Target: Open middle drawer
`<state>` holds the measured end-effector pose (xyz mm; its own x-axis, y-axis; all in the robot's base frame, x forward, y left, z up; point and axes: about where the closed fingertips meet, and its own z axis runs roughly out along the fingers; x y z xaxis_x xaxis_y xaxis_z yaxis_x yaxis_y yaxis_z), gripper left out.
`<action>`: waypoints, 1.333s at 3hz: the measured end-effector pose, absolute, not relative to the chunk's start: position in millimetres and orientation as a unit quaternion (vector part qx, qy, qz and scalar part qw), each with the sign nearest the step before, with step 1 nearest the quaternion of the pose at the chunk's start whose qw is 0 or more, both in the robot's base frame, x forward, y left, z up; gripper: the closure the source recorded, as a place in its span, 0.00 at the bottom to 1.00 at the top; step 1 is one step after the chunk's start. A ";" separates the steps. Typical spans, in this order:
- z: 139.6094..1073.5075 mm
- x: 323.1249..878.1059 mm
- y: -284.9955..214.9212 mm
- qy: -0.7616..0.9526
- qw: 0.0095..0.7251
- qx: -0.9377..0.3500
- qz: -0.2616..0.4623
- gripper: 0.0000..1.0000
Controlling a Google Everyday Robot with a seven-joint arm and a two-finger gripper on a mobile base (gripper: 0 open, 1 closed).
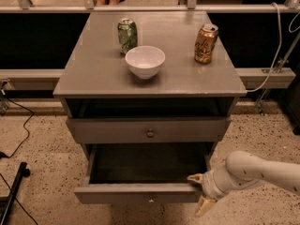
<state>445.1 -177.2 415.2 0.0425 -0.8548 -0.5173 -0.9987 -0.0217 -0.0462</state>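
Grey wood fills most of your view: a table (187,81) with drawers stacked under its top. The middle drawer (136,194) sits at the lower centre of the frame, pulled well out so you look down into its dark, shallow box. Its flat front faces you, with a small knob (150,200) just visible at its lower edge. Above it, the upper drawer (108,131) stands only a little way out, its round metal knob (150,133) in the middle of its front.

Your gripper (199,194) is at the lower right of the frame, on the end of the white arm (255,168) that comes in from the right edge. Its fingers (194,177) are spread apart at the right end of the middle drawer's front. One tip lies by the top edge of that front, and the other points down past the corner toward the floor. You cannot tell whether they press on the wood.

On the table top, a white bowl (145,61) stands near the centre. A green can (127,35) is upright just behind it to the left, and an orange can (206,43) is upright toward the right, apart from both. Black cables (21,125) trail over the speckled floor (47,149) at the left.
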 end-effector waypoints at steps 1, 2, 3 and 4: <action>457.6 400.4 -167.5 0.666 0.181 -0.704 0.165 0.00; 498.5 381.6 -162.4 0.656 0.171 -0.723 0.135 0.00; 509.9 383.8 -164.7 0.655 0.174 -0.725 0.123 0.00; 506.7 389.8 -165.8 0.654 0.173 -0.726 0.119 0.00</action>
<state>389.8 -165.8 506.7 0.1153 -0.9094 -0.3996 -0.9919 -0.0839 -0.0952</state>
